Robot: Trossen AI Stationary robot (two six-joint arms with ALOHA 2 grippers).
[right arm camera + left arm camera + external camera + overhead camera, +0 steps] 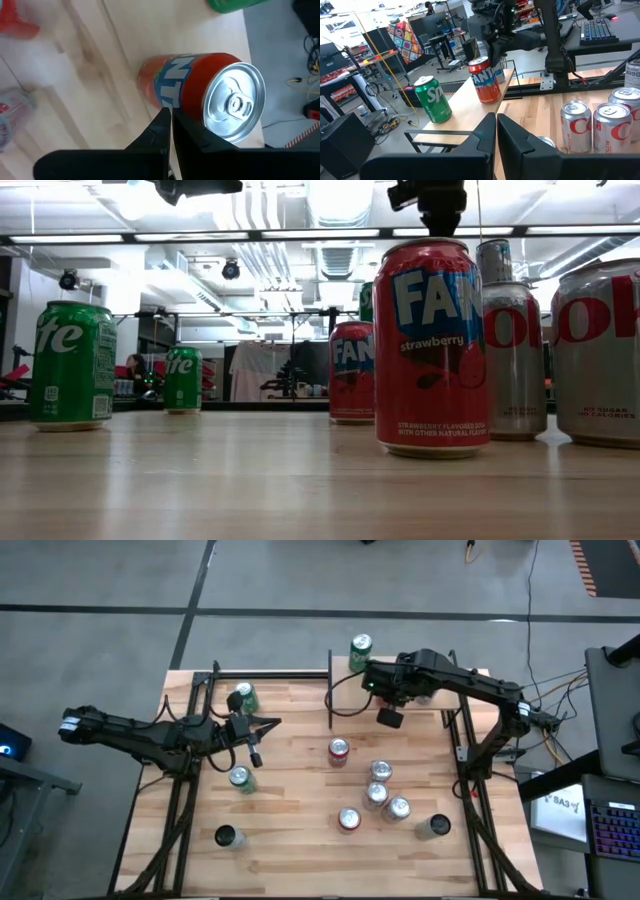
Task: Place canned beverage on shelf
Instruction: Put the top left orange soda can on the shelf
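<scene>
front of counter: striped butcher-block counter (300,860) with a dark can (228,836) near the left front, a red Fanta strawberry can (348,820) about mid-front and a silver can (433,827) to its right

just behind that: three silver Diet Coke style cans (380,790) bunched close together, right of centre

left side: a green Sprite can (240,778) and a second green Sprite can (243,697) farther back, well apart from each other

left tool: left tool (496,117) sits between those two green cans, pointing toward the middle of the counter, fingers pressed together with nothing in them

middle: second red Fanta can (200,95) stands upright on the counter, out on its own

right tool: right tool (170,112) hangs over the shelf by a third red Fanta can, looking down at its top, fingers pinched together and empty; can't tell if they touch the can's side

far right: the shelf (425,712), a small plain light wood board with thin black posts, is under the right arm

far edge: third green can (360,653) stands by the far black post; can't tell if it's on the shelf board
</scene>
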